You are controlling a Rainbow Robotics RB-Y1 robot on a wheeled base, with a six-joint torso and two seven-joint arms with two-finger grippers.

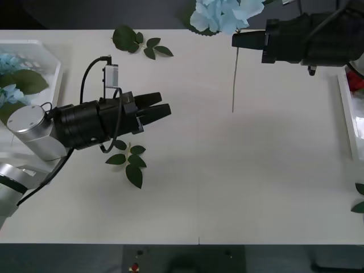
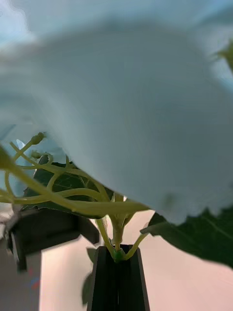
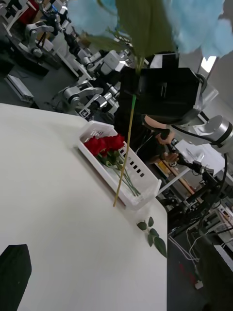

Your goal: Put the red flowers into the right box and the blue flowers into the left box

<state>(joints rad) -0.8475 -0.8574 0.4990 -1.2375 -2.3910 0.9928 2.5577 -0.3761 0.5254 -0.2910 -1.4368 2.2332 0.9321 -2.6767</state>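
Note:
My right gripper [image 1: 235,40] hangs over the table's far side, shut on the thin stem of a pale blue flower [image 1: 223,13]. Its bloom spreads above the fingers and the stem dangles free toward the table. In the right wrist view the shut fingers [image 2: 104,284] pinch the stem under the bloom [image 2: 121,97]. My left gripper [image 1: 162,104] hovers left of centre, open and holding nothing. The left box [image 1: 57,63] at the far left holds blue flowers [image 1: 10,62]. The right box [image 1: 346,108] at the right edge holds red flowers [image 1: 356,82], seen in the left wrist view as roses [image 3: 104,144] in the tray [image 3: 97,167].
Bare leaf sprigs [image 1: 129,162] lie at the back of the table [image 1: 139,41], under my left arm and at the right edge [image 1: 359,199]. Wide bare table lies between the two arms and toward the front edge.

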